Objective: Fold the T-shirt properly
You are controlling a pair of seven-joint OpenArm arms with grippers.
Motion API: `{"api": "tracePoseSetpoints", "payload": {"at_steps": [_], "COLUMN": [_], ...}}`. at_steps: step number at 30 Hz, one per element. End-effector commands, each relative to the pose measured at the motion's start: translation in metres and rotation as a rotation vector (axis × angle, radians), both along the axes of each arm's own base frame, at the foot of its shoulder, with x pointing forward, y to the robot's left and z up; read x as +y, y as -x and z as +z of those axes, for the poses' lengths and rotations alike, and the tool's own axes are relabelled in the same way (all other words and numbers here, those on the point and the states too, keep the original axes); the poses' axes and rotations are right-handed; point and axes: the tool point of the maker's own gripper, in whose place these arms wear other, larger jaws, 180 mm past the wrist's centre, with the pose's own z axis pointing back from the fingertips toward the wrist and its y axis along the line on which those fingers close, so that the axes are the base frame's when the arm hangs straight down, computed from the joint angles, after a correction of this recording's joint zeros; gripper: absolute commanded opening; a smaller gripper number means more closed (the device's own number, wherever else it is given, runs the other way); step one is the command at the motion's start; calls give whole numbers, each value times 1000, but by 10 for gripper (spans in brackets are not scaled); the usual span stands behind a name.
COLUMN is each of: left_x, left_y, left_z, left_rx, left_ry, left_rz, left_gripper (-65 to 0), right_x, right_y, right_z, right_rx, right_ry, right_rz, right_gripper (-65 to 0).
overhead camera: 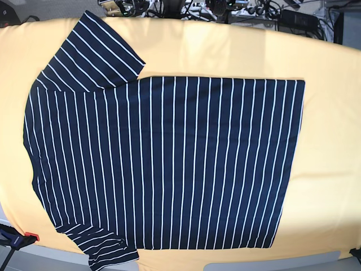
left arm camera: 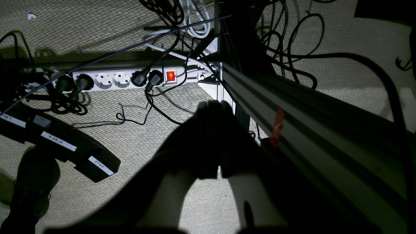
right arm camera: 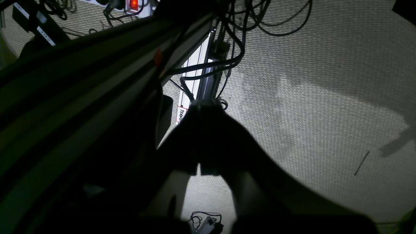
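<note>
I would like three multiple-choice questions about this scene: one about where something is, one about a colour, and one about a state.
1. Toward which side of the base view do the sleeves of the T-shirt lie?
A. left
B. right
C. centre

2. What colour is the cloth under the T-shirt?
A. white
B. yellow-orange
C. green

3. How does the T-shirt lie?
A. folded in half
B. crumpled in a heap
C. spread out flat

Answers:
1. A, both short sleeves show at the left, one at the top and one at the bottom.
2. B, yellow-orange fabric surrounds the shirt on all sides.
3. C, the whole body and the top sleeve are laid open; only the bottom sleeve is bunched.
</note>
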Motion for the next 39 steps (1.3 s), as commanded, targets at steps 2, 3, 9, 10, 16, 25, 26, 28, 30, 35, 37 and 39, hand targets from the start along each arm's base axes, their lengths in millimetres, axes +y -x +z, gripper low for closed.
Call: {"api": "tracePoseSetpoints", "payload": {"at_steps": [2,3,9,10,16,25,26,28,30,35,37,39], "left_x": [-4,-4,-4,-4,-4,-4,-4,-4,-4,-4,-4,-5], "left_y": [-3,-3,-3,-3,-3,-3,-2,1,3,11,25,37], "left_z": [2,2,2,2,2,2,2,2,2,1,0,1], "left_rx": [-18,-18,-18,-18,-18,-34,-31,-27,-28,3,42,58], "left_ry": [15,15,14,15,15,15,15,15,15,10,1,-1], "left_rz": [3,3,3,3,3,8,8,8,8,-20,-85,-140], "left_gripper": [-650,-650,-650,-650,-650,-650,-650,-650,-650,-650,-650,-650], "right_x": [0,0,0,0,6,8,7,6,5,2,-4,-10], "right_y": [-5,-5,-4,-4,-2,-2,-3,-3,-3,4,17,33], "right_z": [1,1,1,1,2,3,3,2,2,2,1,1], "right_rx": [-9,-9,-4,-1,6,5,5,4,4,34,63,84], "right_ry": [-7,-7,-6,-6,-42,-50,-47,-41,-36,-21,2,8], "right_rz": [-5,-4,-4,-3,8,10,10,8,6,41,100,145], "right_gripper": [-650,-650,-650,-650,-650,-650,-650,-650,-650,-650,-650,-650]}}
